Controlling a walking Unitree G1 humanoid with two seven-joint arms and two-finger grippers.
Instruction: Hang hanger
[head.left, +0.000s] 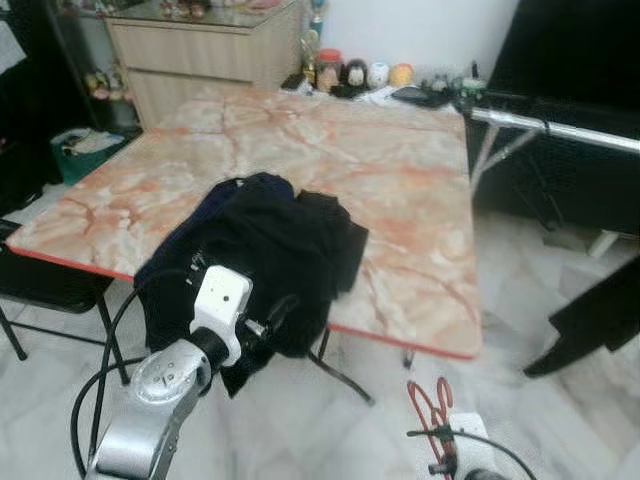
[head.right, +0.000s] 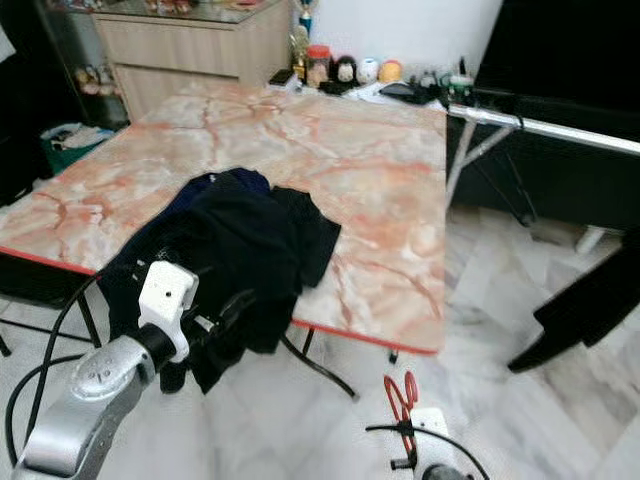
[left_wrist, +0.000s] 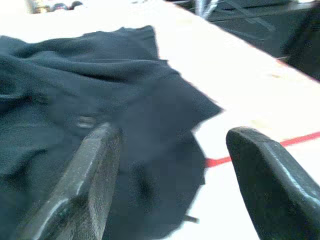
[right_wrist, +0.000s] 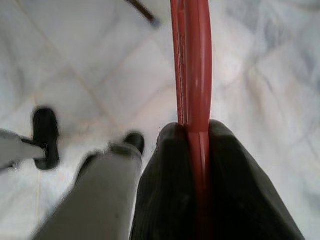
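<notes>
- Closest to the lens, at about 7 o'clock in the left eye view, the left arm reaches toward the table edge, its left gripper (head.left: 268, 322) spread wide with nothing between its fingers (left_wrist: 90, 175).
- Down at 5 o'clock, low over the floor (head.left: 560, 420), the right gripper (right_wrist: 192, 150) is clenched on a red hanger (head.left: 432, 405).
- From the right wrist view, the hanger's thin red bar runs straight out from between the two pads, which are pressed tight against it.
- That hanger looks like coated wire or slim plastic: light, fairly stiff, likely a bit slick, so I would judge it apt to swivel in a pinch grip.
- A better hold, I'd guess, is near the neck below the hook, leaving the hook free to catch a rail.
- Dark clothes (head.left: 260, 250) lie heaped on the marble table (head.left: 400, 200), draping over its near edge, just ahead of the left gripper.
- Up at 2 o'clock a silver rail (head.left: 555, 128) juts beside the table, well apart from the hanger; it seems the likely place to hang.
</notes>
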